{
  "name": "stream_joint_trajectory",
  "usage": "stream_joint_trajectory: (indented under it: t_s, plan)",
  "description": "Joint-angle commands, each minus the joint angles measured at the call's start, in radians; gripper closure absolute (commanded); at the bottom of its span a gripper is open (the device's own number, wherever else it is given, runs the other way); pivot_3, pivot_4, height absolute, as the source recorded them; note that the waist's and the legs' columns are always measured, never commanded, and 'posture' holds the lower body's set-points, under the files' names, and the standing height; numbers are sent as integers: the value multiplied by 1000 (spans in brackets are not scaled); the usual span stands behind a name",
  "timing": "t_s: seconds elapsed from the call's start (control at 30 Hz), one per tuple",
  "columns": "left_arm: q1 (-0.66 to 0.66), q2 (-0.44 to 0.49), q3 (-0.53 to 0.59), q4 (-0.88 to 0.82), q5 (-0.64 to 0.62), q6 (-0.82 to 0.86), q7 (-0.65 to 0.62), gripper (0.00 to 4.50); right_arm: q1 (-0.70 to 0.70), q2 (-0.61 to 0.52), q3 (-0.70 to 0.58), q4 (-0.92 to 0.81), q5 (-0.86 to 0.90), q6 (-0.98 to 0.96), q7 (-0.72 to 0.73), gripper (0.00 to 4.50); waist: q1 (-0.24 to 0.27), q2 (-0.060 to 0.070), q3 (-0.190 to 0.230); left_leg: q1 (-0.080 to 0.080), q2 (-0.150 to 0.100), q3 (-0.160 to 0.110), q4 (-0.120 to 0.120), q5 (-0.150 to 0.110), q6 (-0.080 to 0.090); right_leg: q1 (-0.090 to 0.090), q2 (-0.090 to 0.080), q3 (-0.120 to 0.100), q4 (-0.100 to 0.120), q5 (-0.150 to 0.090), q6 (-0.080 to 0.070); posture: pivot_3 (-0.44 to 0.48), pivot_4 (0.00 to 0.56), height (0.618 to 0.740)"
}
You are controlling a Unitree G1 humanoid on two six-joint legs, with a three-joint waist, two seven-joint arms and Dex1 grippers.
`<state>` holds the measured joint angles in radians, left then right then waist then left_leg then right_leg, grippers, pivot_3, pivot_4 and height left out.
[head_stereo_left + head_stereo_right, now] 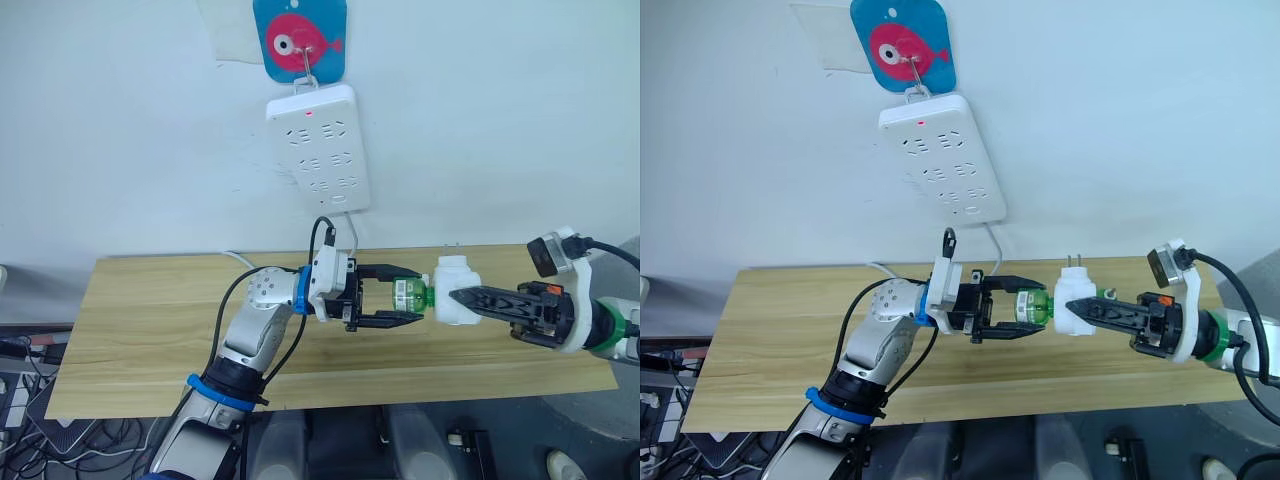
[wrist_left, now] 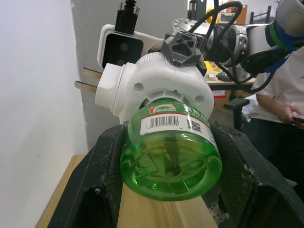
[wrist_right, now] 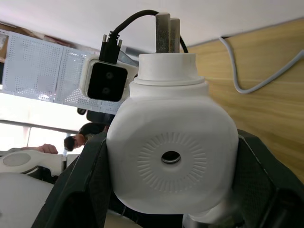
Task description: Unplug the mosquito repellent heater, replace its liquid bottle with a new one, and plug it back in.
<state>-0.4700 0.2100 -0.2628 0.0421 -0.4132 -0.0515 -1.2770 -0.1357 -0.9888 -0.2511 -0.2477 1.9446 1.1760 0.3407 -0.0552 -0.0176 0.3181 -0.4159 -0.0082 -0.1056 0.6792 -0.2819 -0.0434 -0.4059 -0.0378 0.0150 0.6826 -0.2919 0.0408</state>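
The mosquito repellent heater [image 1: 456,273], a small white rounded unit with its two plug prongs [image 1: 1073,261] free in the air, hangs above the wooden table. My right gripper [image 1: 458,297] is shut on its body from the right. A green liquid bottle [image 1: 408,293] with a barcode label sticks out of the heater's left side, its neck still in the heater. My left gripper [image 1: 418,295] is shut on that bottle, one black finger on each side. In the left wrist view the bottle [image 2: 171,161] sits snugly between the fingers with the heater [image 2: 156,85] behind it.
A long white power strip [image 1: 320,150] with a red light hangs on the wall from a blue fish hook [image 1: 300,35]; its cable drops to the wooden table [image 1: 150,330]. A person [image 2: 280,109] stands in the background of the left wrist view.
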Motion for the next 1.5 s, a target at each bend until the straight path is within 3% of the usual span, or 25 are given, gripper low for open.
stream_joint_trajectory:
  t_s: [0.03,0.27,0.3,0.4,1.5]
  plan:
    - [-1,-27,-48,-28,4,-16,-17,2213,-31,44,24,-75,28,-51,-62,1530,0,0,0,0,0,0,0,0,0,0,0,0,0,0,0,-90,304,740]
    - [-4,-26,-36,-20,0,-8,-31,2213,-29,63,27,-91,28,-46,-47,1530,-1,0,0,0,0,0,0,0,0,0,0,0,0,0,0,-92,308,740]
    - [-4,-25,-34,-17,1,-7,-31,2213,-26,57,27,-87,28,-39,-36,810,-1,0,0,0,0,0,0,0,0,0,0,0,0,0,0,-92,308,740]
    - [-5,-23,-32,-12,3,-8,-29,2213,-18,37,29,-79,28,-28,-11,24,-1,0,0,0,0,0,0,0,0,0,0,0,0,0,0,-88,317,740]
    - [6,-2,-54,-28,15,5,8,2213,-107,72,142,-22,28,-1,-46,24,-1,0,0,0,0,0,0,0,0,0,0,0,0,0,0,-78,335,740]
